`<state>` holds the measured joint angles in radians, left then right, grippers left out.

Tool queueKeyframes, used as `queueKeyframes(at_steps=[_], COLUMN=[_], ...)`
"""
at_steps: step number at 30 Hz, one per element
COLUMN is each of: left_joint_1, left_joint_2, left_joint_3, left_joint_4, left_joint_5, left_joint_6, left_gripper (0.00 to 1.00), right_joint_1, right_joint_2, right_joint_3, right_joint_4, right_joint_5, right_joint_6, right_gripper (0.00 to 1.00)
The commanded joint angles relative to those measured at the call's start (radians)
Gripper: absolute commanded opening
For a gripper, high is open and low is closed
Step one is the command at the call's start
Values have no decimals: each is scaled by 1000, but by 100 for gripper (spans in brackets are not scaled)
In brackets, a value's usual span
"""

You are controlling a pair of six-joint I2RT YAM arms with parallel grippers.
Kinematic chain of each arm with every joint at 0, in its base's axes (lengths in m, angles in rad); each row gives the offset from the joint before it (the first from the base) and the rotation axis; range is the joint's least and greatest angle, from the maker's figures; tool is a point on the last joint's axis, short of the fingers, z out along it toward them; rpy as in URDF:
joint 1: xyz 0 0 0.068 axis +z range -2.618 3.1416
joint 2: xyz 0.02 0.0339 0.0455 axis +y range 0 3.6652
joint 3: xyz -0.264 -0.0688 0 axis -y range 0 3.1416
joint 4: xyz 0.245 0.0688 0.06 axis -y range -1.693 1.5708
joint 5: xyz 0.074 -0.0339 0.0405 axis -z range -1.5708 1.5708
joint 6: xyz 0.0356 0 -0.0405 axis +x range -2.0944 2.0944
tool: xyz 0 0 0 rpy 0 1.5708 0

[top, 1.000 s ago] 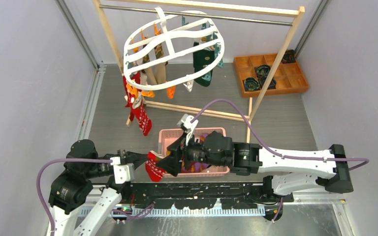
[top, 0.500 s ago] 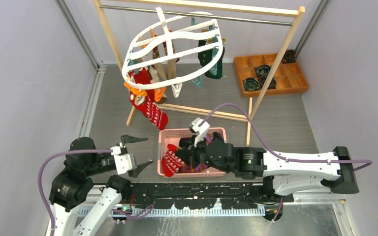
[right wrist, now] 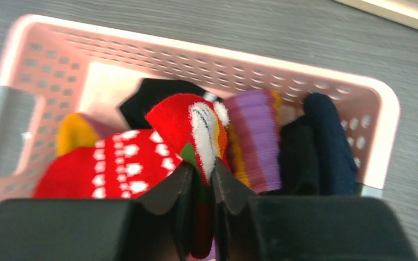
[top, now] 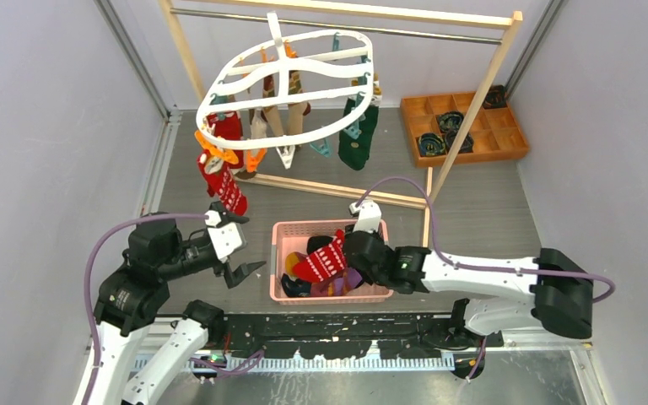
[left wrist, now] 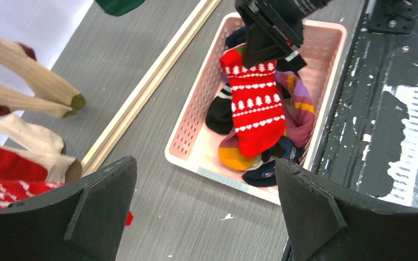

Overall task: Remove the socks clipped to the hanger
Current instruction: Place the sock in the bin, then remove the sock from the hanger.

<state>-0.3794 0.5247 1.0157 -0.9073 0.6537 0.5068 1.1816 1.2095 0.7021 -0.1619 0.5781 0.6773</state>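
**A:** From overhead, where are the socks (top: 359,139) being kept?

**B:** Several are being held by clips (top: 216,152) on the hanger (top: 281,84), upper middle of the frame. Others are being collected in the pink basket (top: 276,253) at lower centre. A red patterned sock (top: 319,263) is being pinched over that basket by the right tool (top: 344,250). The left tool (top: 245,243) is being held wide open, with nothing in it, just left of the basket.

**A:** And from the left wrist?

**B:** Spread fingers are being shown with nothing between them. The red patterned sock is being dangled into the basket at upper centre, and beige socks (left wrist: 27,70) are being hung at the left edge.

**A:** From the right wrist?

**B:** The jaws are being pressed shut on the red sock's cuff.

**A:** How is the handling being judged?

**B:** The socks are being judged light, limp and stretchy. Each is probably best taken close under its clip, so the fabric is not being stretched. The hanger looks likely to swing.
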Motion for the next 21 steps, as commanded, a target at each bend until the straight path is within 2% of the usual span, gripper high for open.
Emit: queueKeyframes(at_steps=[1, 5, 7, 12, 17, 21], left_joint_1=[0, 0, 1, 0, 2, 2], left_joint_2=[10, 38, 52, 86, 63, 35], left_joint_3=[18, 6, 8, 57, 86, 93], left_joint_4=[78, 109, 119, 92, 78, 59], left_joint_5=[-130, -226, -259, -316, -454, -596], left_joint_6=[-80, -119, -130, -167, -191, -190], left_gripper=[98, 98, 99, 100, 98, 93], right_joint_1=[0, 17, 26, 41, 95, 136], right_joint_2=[87, 88, 41, -87, -85, -91], right_joint_3=[39, 100, 120, 173, 247, 267], right_joint_4=[-122, -255, -282, -180, -112, -78], right_joint_5=[220, 365, 398, 324, 313, 320], right_joint_6=[78, 125, 122, 31, -67, -97], right_gripper=[29, 56, 64, 73, 81, 82])
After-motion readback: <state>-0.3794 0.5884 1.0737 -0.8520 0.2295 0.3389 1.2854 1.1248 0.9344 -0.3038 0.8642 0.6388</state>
